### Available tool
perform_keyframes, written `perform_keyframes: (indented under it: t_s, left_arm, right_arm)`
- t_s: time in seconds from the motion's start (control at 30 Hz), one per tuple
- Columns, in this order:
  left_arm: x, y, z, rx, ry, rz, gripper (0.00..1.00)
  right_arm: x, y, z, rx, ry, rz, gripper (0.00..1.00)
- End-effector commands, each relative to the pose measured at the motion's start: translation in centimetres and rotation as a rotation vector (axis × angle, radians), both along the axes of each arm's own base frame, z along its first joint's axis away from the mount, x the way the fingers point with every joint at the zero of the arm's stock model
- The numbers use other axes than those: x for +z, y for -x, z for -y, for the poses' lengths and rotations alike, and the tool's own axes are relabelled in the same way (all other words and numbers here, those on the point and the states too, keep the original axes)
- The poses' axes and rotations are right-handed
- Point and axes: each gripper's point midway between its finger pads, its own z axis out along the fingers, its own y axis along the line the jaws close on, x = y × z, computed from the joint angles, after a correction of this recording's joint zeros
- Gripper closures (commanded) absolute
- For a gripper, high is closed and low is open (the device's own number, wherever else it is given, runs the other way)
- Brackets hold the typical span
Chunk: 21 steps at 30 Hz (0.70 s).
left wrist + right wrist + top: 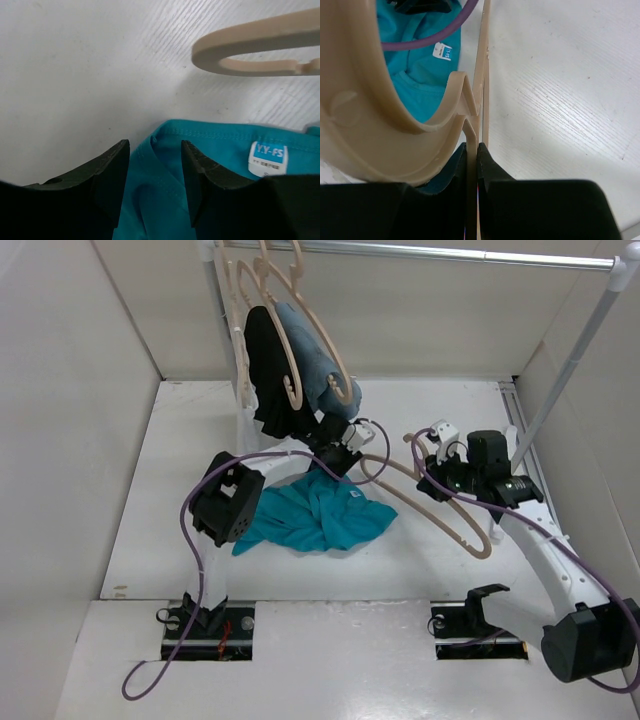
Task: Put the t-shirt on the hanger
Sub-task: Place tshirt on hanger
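At the near edge the two arm bases are bolted, and a purple cable (190,540) is looped around the left arm. Beyond them, about the middle of the bench (450,410) and slightly toward its left edge, the teal t-shirt (320,520) is spread in a crumpled heap, flat on the surface. Its collar is turned toward the far edge, and a small white label (267,157) is seen inside the neck.

The left hand (155,147) is held over the collar with its fingers apart, the collar edge lying between them; whether the cloth is touched cannot be told.

To the right of the t-shirt, the beige hanger (380,145) is gripped by the right hand (472,147), whose fingers are pressed together on a thin bar of it. The hanger is stretched from that hand toward the collar, its rounded end lying just short of the left hand.

At the far edge a metal rail (420,252) is mounted. Near its left end several spare hangers (300,330) are hung, together with a black garment (268,370) and a grey-blue garment (310,350).
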Motion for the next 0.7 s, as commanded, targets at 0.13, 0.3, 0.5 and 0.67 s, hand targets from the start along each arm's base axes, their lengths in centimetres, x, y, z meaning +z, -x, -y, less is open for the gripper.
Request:
perform_keyframes:
  t_s: [0.13,0.3,0.5,0.67]
  left_arm:
    - [1.1,-0.2,-1.4,0.043,-0.02,-0.015,0.59]
    - [0.5,0.6,-1.4,0.056,-0.03,-0.086,0.74]
    - [2.8,1.3,-1.6,0.057,0.001,-0.068,1.0]
    - [4.6,1.8,-1.2,0.035,0.027,-0.081,1.0]
  right_arm:
    - [2.5,-0.6,-0.6,0.062,-0.009,0.082,1.0]
    - [2.9,-0.7,-0.6,0.062,-0.011,0.091,1.0]
    - [2.5,-0.5,-1.0,0.11,0.018,0.109,1.0]
    - [2.6,1.5,-3.8,0.29,-0.032,0.125,1.0]
